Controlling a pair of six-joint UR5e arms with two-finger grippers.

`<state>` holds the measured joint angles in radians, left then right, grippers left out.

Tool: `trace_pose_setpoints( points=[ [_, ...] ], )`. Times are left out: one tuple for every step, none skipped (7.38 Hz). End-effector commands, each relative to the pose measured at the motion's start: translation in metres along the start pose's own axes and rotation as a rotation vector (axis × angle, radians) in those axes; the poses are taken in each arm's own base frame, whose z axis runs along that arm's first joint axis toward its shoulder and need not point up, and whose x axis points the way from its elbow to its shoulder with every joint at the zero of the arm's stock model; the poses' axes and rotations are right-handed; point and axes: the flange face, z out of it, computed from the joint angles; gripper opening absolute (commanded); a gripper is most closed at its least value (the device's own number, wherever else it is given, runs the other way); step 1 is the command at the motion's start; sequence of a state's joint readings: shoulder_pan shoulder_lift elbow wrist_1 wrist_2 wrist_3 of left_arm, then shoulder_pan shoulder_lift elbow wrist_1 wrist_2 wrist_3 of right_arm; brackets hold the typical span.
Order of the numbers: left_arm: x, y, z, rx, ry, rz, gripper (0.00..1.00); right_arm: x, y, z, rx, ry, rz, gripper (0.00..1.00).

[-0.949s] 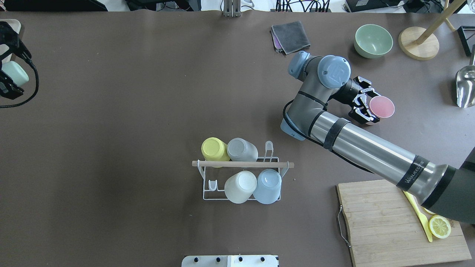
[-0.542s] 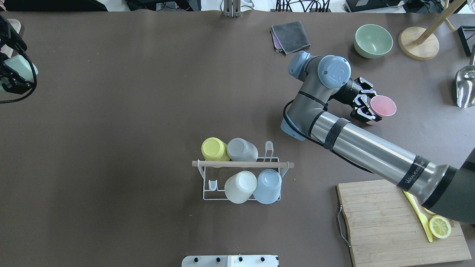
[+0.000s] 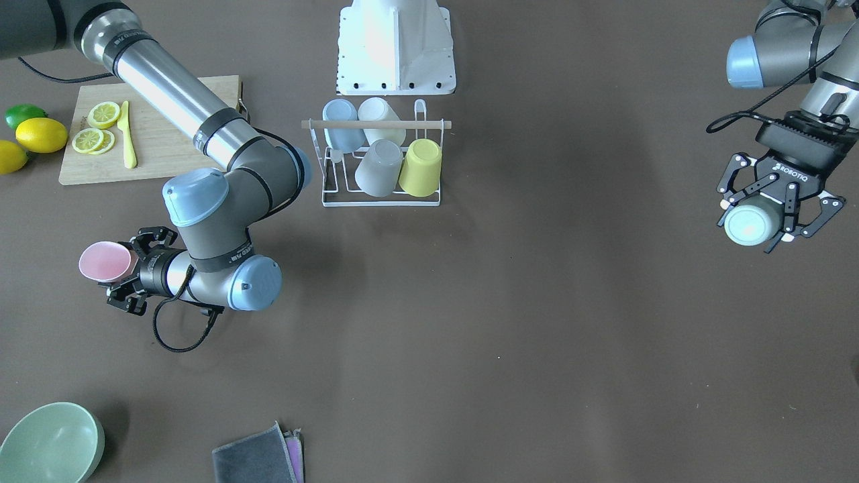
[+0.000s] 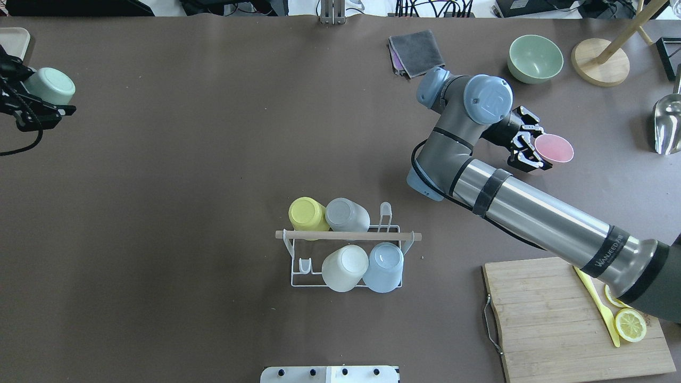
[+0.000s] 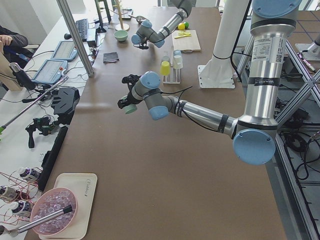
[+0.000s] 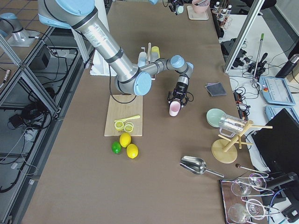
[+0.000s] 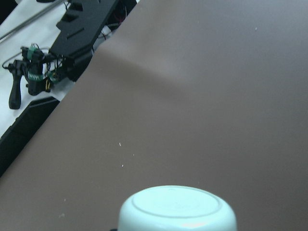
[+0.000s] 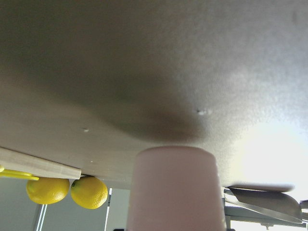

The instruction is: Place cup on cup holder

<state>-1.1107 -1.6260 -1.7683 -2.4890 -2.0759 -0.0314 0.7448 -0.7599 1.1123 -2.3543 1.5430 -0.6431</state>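
The cup holder (image 4: 298, 276) is a white wire rack with a wooden rod (image 4: 348, 235) across its top, at the table's middle near my base. It bears a yellow, a grey, a cream and a blue cup, and shows in the front view too (image 3: 329, 198). My right gripper (image 4: 532, 147) is shut on a pink cup (image 4: 554, 148), held upright just above the table, right of the rack. The pink cup shows at the lower middle of the right wrist view (image 8: 175, 190). My left gripper (image 3: 757, 231) is shut on a mint green cup (image 3: 746, 221) at the far left, bottom outward (image 7: 177, 209).
A wooden cutting board (image 4: 553, 319) with a lemon slice (image 4: 630, 325) and a yellow knife lies at the near right. A green bowl (image 4: 535, 58), a grey cloth (image 4: 417, 52), a wooden stand base (image 4: 600, 63) and a metal scoop (image 4: 666, 125) sit at the far right.
My left gripper has carried the mint cup rightward, in over the table's left edge. My right gripper has closed on the pink cup.
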Motion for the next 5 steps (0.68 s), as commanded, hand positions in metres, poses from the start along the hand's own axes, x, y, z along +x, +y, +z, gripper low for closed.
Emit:
trace_pose_setpoints(
  points=[
    [0.023,-0.018,-0.023,0.134,0.124,-0.052,0.00,-0.010,0.059,-0.020,0.168,0.030,0.053,0.58],
    [0.028,-0.019,-0.030,0.222,0.134,0.005,0.00,0.005,0.086,-0.027,0.270,-0.039,0.094,0.58],
    [0.035,-0.020,-0.038,0.320,0.146,0.065,0.00,0.003,0.105,-0.046,0.364,-0.063,0.113,0.58],
    [0.051,-0.023,-0.043,0.410,0.178,0.124,0.00,0.007,0.123,-0.062,0.496,-0.085,0.131,0.58],
    [0.079,-0.026,-0.041,0.496,0.241,0.181,0.00,0.026,0.142,-0.066,0.680,-0.107,0.140,0.58]
  ],
)
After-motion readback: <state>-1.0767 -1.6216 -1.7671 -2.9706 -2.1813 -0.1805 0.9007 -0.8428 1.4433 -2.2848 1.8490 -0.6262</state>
